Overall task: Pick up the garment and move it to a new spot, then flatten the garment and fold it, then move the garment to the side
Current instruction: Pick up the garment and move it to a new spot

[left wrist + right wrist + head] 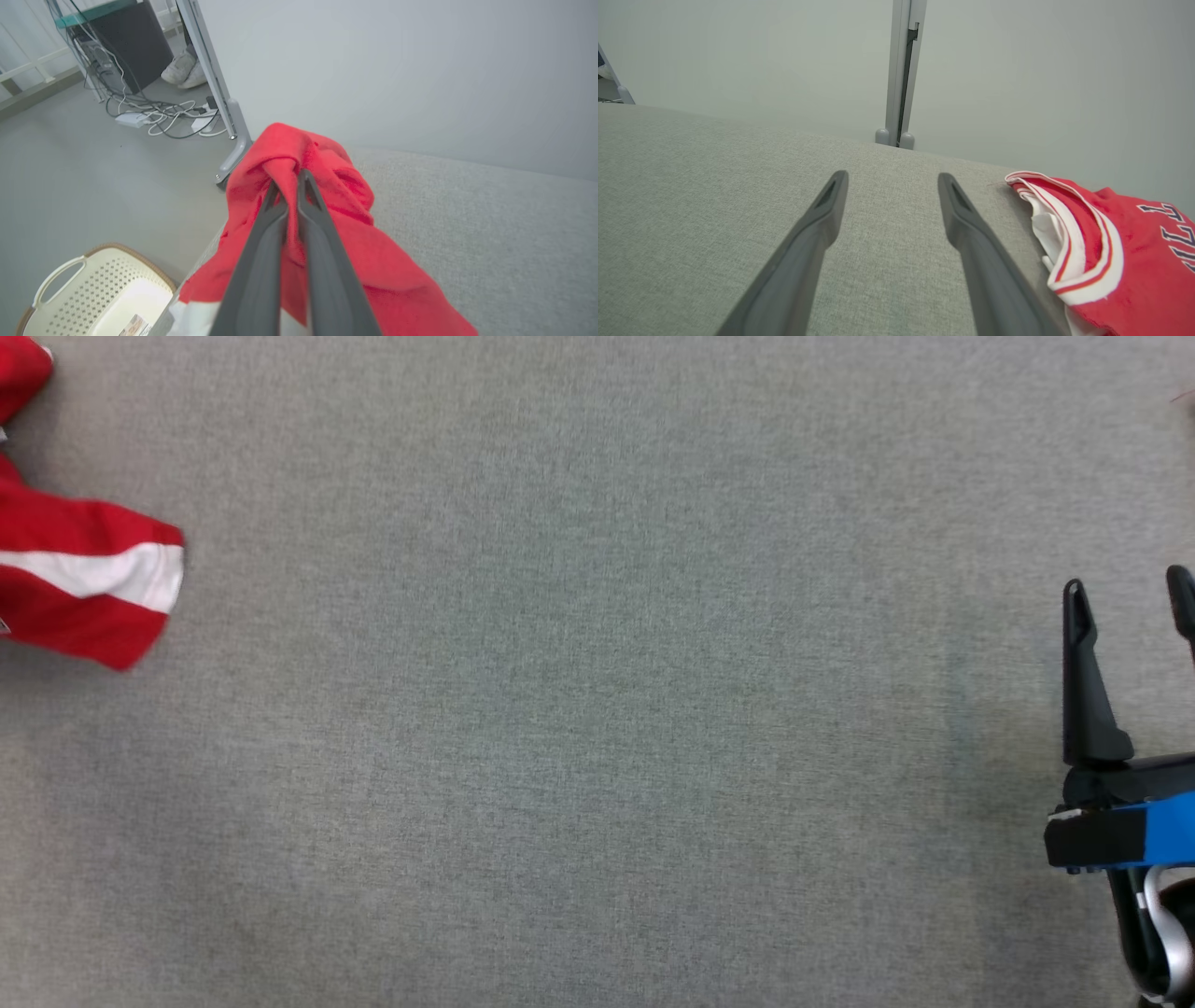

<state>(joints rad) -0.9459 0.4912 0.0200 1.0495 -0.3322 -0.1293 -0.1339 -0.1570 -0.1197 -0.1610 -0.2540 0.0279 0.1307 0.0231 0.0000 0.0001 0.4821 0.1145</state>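
Currently the left pincer is seen clenched on a bunched fold of the garment, with red cloth squeezed between both fingers. The garment is found at the left edge of the table: red with a white band, crumpled. In the head view it is cut off by the left side of the frame. The right pincer is held released, fingers well apart, nothing between them, over bare grey table cloth. Another garment is seen near it, to the right in that wrist view, where a white-trimmed opening and dark lettering are visible. A pale perforated basket is seen on the floor beside the table edge, with cables further off.
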